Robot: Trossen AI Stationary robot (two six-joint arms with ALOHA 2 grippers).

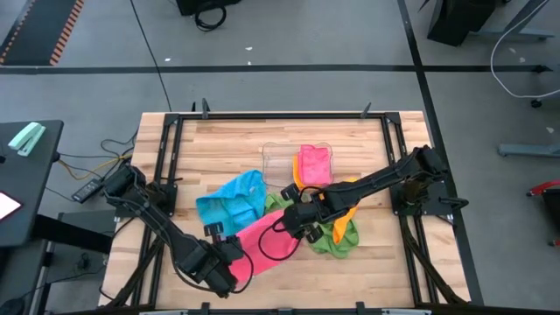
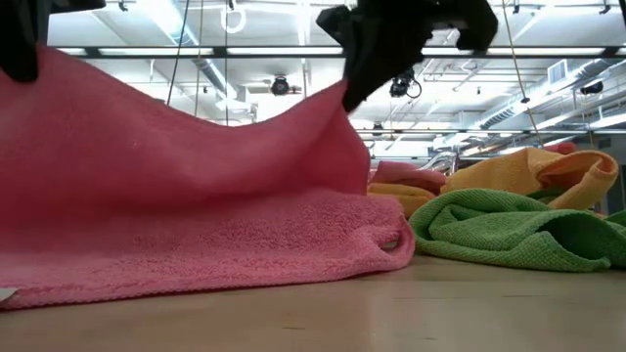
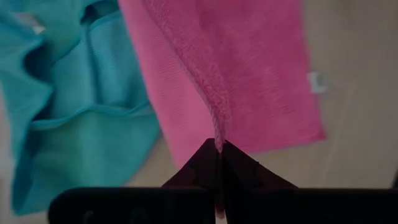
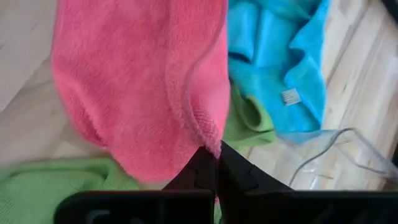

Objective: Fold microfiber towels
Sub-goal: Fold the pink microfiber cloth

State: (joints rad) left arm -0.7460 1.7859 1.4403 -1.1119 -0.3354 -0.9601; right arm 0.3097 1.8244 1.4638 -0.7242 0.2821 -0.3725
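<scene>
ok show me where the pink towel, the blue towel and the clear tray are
pink towel (image 1: 267, 238), high view, flat middle of the cloth.
blue towel (image 1: 229, 203), high view, centre of the crumpled cloth.
clear tray (image 1: 276, 158), high view, bare left part of the tray.

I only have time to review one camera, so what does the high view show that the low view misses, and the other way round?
High view only: the blue towel, the clear tray, and which arm is which: left gripper and right gripper each shut on the pink towel.
Low view only: that towel's edge lifted off the table, sagging between the grips.
Both: the pink, green and orange towels.
</scene>
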